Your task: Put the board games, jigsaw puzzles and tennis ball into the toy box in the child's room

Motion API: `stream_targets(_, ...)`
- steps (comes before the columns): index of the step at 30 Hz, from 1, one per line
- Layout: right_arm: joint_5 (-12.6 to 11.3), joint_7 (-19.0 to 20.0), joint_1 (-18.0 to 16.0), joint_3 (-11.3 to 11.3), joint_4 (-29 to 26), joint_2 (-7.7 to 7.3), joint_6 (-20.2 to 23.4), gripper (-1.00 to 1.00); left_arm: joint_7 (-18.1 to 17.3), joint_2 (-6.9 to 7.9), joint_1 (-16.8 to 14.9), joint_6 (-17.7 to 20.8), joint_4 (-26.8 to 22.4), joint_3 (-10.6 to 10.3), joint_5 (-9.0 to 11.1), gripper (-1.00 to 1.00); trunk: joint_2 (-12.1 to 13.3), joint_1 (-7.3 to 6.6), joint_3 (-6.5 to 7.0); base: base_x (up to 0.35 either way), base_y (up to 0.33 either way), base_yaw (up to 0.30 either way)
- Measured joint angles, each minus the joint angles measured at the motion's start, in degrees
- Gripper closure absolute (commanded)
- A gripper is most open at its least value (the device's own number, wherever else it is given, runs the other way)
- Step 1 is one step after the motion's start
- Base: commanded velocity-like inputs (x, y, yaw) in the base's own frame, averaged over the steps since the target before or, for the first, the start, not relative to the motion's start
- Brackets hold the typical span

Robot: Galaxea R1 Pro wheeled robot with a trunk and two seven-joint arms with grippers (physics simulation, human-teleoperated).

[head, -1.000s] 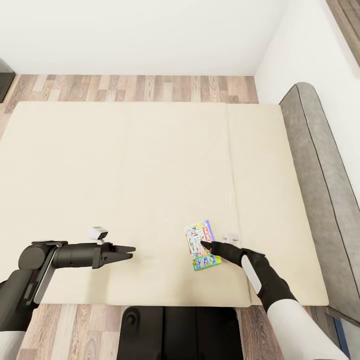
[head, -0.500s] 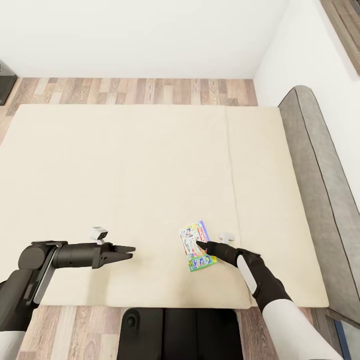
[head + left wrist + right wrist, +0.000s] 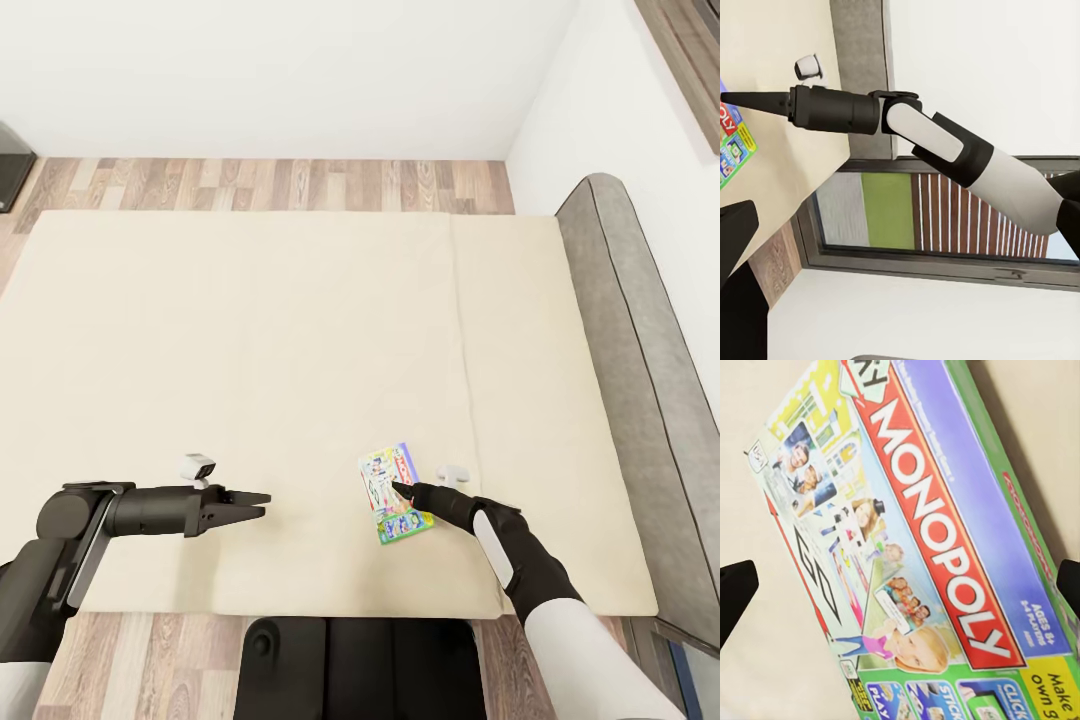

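A colourful Monopoly board game point(image 3: 385, 478) lies flat on the cream bed point(image 3: 250, 330) near its front edge; the right wrist view shows its lid point(image 3: 922, 547) close up. My right gripper point(image 3: 398, 488) hovers just over the box's middle, open, with its fingertips point(image 3: 735, 592) spread wide on either side of the lid and nothing held. My left gripper point(image 3: 262, 503) hangs above bare bed to the left, open and empty. In the left wrist view the right arm point(image 3: 937, 139) reaches to the game's corner point(image 3: 731, 142). The toy box, table and other toys are out of view.
A grey padded headboard point(image 3: 640, 380) runs along the bed's right side, against a white wall. Wood floor point(image 3: 260, 180) lies beyond the bed's far edge. My dark base point(image 3: 360, 665) stands against the near edge of the bed.
The head view shifted slightly a second ago. The right gripper stays over the game, and nothing has moved in the last half second.
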Motion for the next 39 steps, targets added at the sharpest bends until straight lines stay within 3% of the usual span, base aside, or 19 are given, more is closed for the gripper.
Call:
stream_targets(18,0.0,0.0,0.0,0.0,0.0,0.16,0.0,-1.0,0.0,0.0,0.0,0.0,0.0,0.0,0.0,-1.0,0.0,0.0,0.03,0.0,0.0,0.0)
stream_targets(39,0.0,0.0,0.0,0.0,0.0,0.26,-0.1,-1.0,0.0,0.0,0.0,0.0,0.0,0.0,0.0,-1.0,0.0,0.0,1.44,0.0,0.0,0.0)
